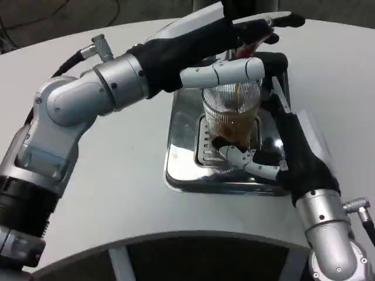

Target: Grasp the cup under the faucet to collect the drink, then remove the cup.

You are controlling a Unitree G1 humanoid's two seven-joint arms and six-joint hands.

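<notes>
there, cup [230, 114] on drip tray [181, 152], left hand [234, 52] above

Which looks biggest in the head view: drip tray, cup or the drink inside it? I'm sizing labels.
1. Drip tray, the widest by far.
2. Cup, ribbed clear glass standing on the tray; the hands partly cover it.
3. Drink, brown liquid filling only the cup's lower part.

Hiding the faucet behind the left hand [234, 47], leaving the spout impossible to make out. Covering the lower part of the cup [231, 114] and part of the drip tray [181, 152] with the right hand [275, 152]. Running off the picture's lower and left edges: both forearms.
</notes>
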